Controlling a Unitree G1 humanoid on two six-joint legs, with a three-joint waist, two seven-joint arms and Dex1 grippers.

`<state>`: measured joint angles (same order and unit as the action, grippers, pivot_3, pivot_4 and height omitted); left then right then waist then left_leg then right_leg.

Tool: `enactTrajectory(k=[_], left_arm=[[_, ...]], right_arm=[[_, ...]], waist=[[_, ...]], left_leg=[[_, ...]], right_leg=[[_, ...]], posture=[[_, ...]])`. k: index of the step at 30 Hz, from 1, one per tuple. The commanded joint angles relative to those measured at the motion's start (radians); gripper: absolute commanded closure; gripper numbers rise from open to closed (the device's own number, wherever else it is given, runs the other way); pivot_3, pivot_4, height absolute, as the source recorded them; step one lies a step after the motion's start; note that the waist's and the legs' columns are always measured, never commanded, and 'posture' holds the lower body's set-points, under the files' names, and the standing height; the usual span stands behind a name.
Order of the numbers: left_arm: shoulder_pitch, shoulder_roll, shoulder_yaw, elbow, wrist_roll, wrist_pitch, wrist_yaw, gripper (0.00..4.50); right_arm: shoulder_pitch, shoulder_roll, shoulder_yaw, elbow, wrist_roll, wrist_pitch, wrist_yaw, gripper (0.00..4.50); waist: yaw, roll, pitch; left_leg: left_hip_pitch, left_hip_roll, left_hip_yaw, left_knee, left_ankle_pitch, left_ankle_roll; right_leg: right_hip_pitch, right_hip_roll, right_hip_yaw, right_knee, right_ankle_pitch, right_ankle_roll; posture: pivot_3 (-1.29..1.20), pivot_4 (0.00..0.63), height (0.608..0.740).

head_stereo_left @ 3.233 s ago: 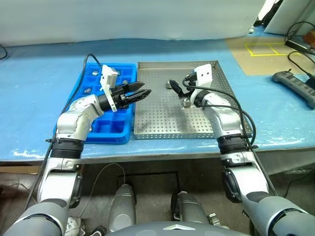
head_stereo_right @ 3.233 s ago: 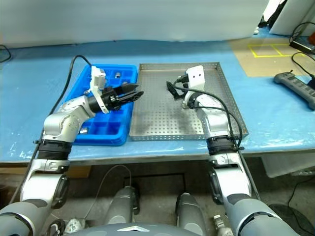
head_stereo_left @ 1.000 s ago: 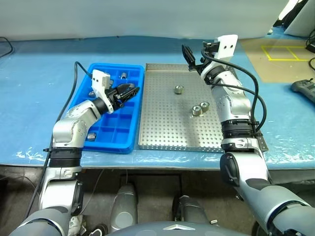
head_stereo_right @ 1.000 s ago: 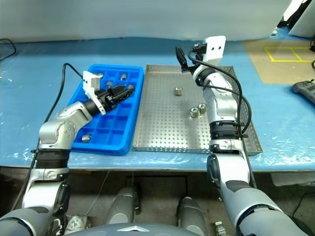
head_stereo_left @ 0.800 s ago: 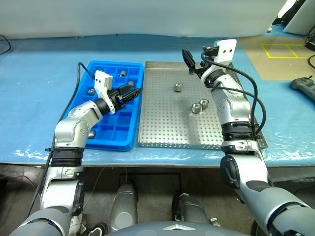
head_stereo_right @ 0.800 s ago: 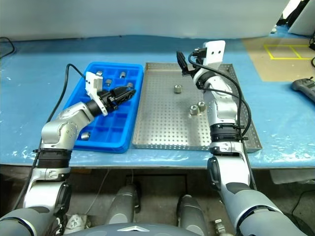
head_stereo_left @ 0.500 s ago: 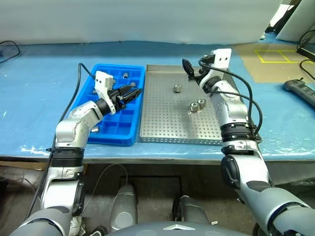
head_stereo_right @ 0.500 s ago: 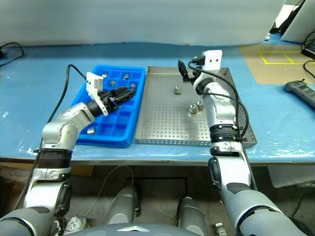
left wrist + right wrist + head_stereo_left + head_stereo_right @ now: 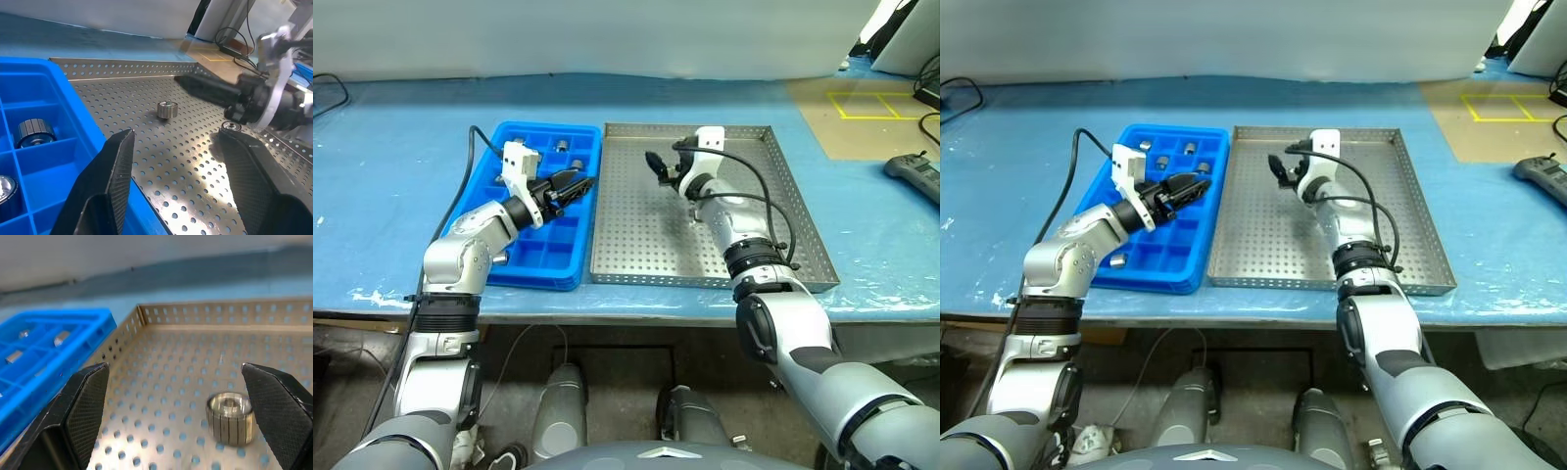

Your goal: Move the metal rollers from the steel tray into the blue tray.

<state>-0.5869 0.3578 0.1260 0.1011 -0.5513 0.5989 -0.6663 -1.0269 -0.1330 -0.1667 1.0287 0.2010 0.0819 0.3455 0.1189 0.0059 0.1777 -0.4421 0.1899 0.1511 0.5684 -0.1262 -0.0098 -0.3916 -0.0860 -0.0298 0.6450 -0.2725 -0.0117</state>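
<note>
Pretty bright, even light overall; steel tray (image 9: 205, 161) catches glare around 5 o'clock, and the right wrist view looks soft.

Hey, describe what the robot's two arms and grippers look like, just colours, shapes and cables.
Both arms are silver-grey metal segments with black ribbed bands at the joints. Each ends in a gripper, the left gripper and the right gripper, with two black, tapered fingers whose inner faces are finely textured. A white bracket sits on each wrist, and black cables loop along each forearm.

A blue-covered table (image 9: 391, 147) stands against a pale wall (image 9: 607, 34), with dark floor (image 9: 607, 382) beneath.
</note>
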Motion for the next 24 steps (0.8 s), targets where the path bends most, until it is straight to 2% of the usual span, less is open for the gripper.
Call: enactTrajectory(k=[1,9,15,24], left_arm=[[-0.018,0.005,0.005,-0.04,-0.009,0.0,-0.003,1.61],[-0.016,0.006,0.004,-0.049,-0.011,0.007,-0.003,1.61],[-0.005,0.006,0.005,-0.07,-0.013,0.02,0.002,1.61],[0.003,0.001,0.01,-0.092,-0.018,0.036,0.016,1.61]], right_arm=[[-0.09,-0.008,-0.013,0.149,-0.031,-0.088,-0.044,0.0],[-0.179,0.008,-0.011,0.276,-0.091,-0.152,-0.098,0.0],[-0.175,0.039,-0.017,0.297,-0.11,-0.138,-0.125,0.0],[-0.182,0.028,-0.023,0.309,-0.16,-0.148,-0.192,0.0]], waist=[[-0.001,0.0,0.0],[-0.001,0.0,0.0],[0.001,0.0,0.0],[0.002,0.0,0.0]], left_leg=[[0.0,0.0,0.0,0.0,0.0,0.0],[-0.001,0.001,0.0,0.002,-0.001,0.001],[-0.002,0.001,0.0,0.003,-0.001,0.001],[-0.009,0.001,0.0,0.008,0.0,0.002]], right_leg=[[0.0,0.0,0.0,0.0,0.0,0.0],[-0.001,0.0,0.0,0.002,-0.002,-0.004],[-0.003,0.0,0.0,0.004,-0.002,-0.004],[-0.01,-0.001,0.0,0.01,-0.002,-0.004]], posture=[[0.07,0.15,0.74],[0.09,0.15,0.74],[0.1,0.15,0.74],[0.11,0.15,0.74]])
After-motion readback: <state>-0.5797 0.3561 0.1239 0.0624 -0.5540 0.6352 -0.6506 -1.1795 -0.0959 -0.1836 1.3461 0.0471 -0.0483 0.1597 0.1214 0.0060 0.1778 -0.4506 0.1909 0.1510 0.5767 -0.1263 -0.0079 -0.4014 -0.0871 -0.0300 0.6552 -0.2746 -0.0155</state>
